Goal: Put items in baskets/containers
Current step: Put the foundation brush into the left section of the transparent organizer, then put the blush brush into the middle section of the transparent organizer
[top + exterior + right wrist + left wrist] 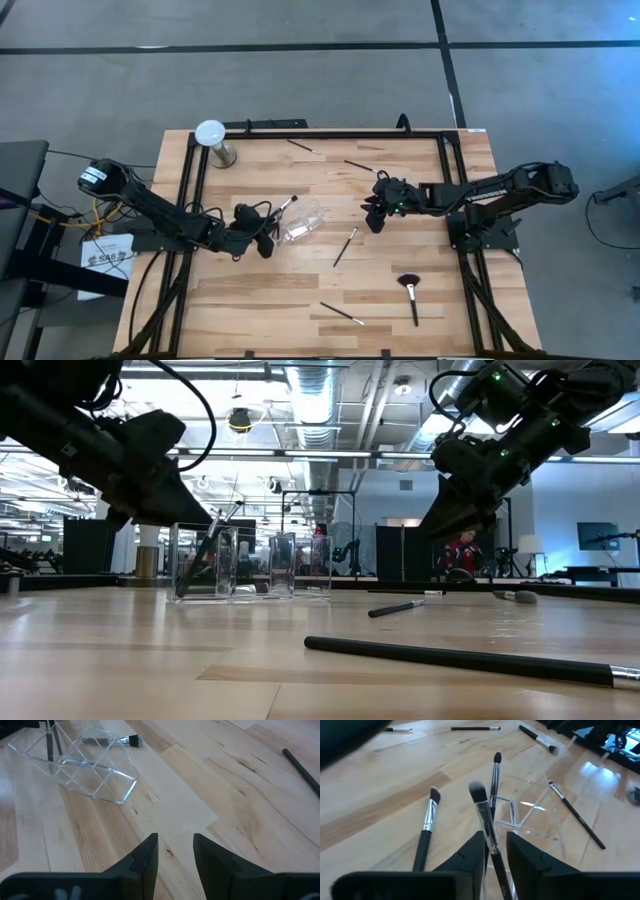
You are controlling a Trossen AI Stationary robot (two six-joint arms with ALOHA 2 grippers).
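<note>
Left claw (262, 240) low over the bench (250, 300), left of centre, parted around a brush (487, 827) whose pale bristle tip points up past the fingers (470, 860). Just right of it, clear cup (303, 220), standing upright in the low view (205, 563) with a dark handle slanting inside. Another brush (285, 206) sticking out at the cup's far-left edge. In the left wrist view two more brushes close by: one with a silver ferrule (427, 825) beside the one between the fingers, one dark and thin (495, 775) leaning by the cup wall.

Right claw (374, 220) hovering right of centre, fingers (145, 855) parted with nothing between them, bare wood beneath, cup (85, 762) ahead of it.

Loose brushes on the bench: one (345, 246) between cup and right claw, a fan brush (410, 295) near right, one (341, 314) near centre, two (300, 146) (358, 165) at the far side.

White-domed stand (212, 140) at the far-left corner.
</note>
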